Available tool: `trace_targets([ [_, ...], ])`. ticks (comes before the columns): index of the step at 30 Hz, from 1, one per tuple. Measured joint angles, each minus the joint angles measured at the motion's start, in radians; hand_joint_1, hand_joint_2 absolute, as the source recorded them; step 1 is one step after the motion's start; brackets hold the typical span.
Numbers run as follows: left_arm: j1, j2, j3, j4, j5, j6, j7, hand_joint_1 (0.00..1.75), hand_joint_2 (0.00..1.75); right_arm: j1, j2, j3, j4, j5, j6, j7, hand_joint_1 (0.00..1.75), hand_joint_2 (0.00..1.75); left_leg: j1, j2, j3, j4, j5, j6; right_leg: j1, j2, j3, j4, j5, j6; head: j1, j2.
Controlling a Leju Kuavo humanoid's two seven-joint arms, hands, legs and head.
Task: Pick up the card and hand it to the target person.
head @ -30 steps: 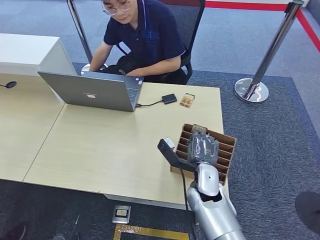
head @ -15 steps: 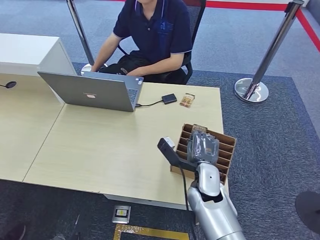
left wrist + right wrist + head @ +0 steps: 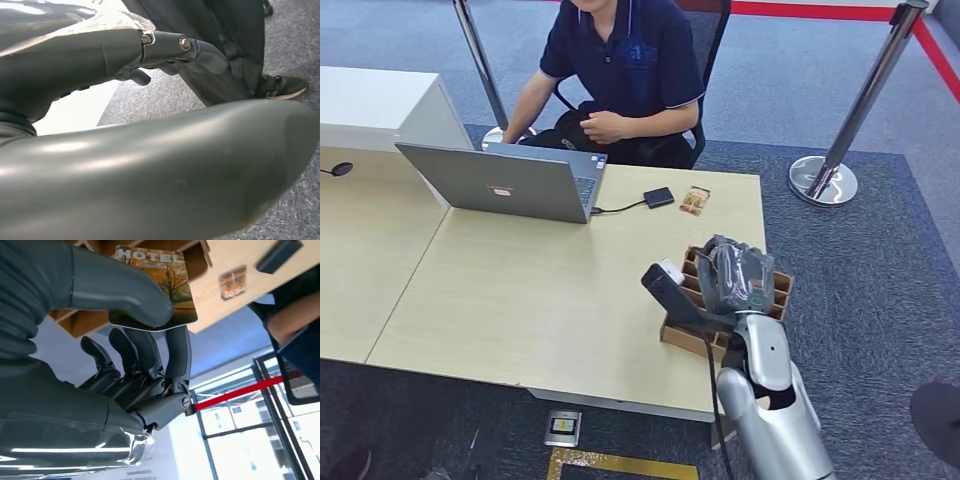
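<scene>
Blue-grey carpet and chrome stanchions ring a pale wood-grain desk (image 3: 546, 290), smooth and matte, with a person (image 3: 626, 70) seated at its far edge behind a grey laptop (image 3: 497, 180). My right hand (image 3: 735, 275) hovers over the brown slotted card box (image 3: 780, 290) near the desk's right corner. In the right wrist view the card (image 3: 158, 287) is pinched between my thick grey thumb and the dark fingers (image 3: 177, 355) beneath it — a thin, glossy rectangle printed with an autumn scene and the word MOTEL, its long side running out beyond my fingertips. That free end points across the desk, and the person sits ahead and to my left, so I judge the handover needs a reach forward and leftward. A second small card (image 3: 695, 200) and a black drive (image 3: 658, 197) lie near them. My left hand (image 3: 170, 50) hangs low with its fingers held out, nothing in it.
</scene>
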Motion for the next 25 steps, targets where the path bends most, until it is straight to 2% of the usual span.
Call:
trace_targets([
  [4,0.000,0.000,0.000,0.000,0.003,0.005,0.000,0.00,0.00,-0.031,-0.024,0.030,-0.041,-0.044,0.018,-0.015,1.45,1.75,0.000,0.000,0.000,0.000,0.000,0.000,0.000,0.000,0.000,0.000,0.000,0.000,0.000,0.000],
  [9,0.000,0.000,0.000,0.000,0.004,0.010,-0.001,0.00,0.00,-0.119,-0.019,0.075,-0.032,-0.087,0.043,-0.014,1.44,1.75,0.000,0.000,0.000,0.000,0.001,-0.001,0.000,0.000,0.000,0.001,0.000,-0.001,0.000,0.000],
  [19,-0.004,0.000,0.000,0.000,-0.005,0.011,-0.011,0.00,0.00,-0.373,0.093,0.102,0.215,-0.070,0.049,0.051,1.43,1.75,0.000,0.000,0.000,0.000,0.002,-0.001,0.000,0.000,-0.001,0.002,0.001,-0.001,0.000,0.000],
  [25,-0.006,0.000,-0.001,0.000,-0.007,0.010,-0.011,0.00,0.00,-0.483,0.141,0.103,0.381,-0.057,0.043,0.070,1.40,1.75,0.000,0.000,0.000,0.000,0.002,-0.001,0.000,0.000,-0.001,0.002,0.001,-0.001,0.000,0.000],
])
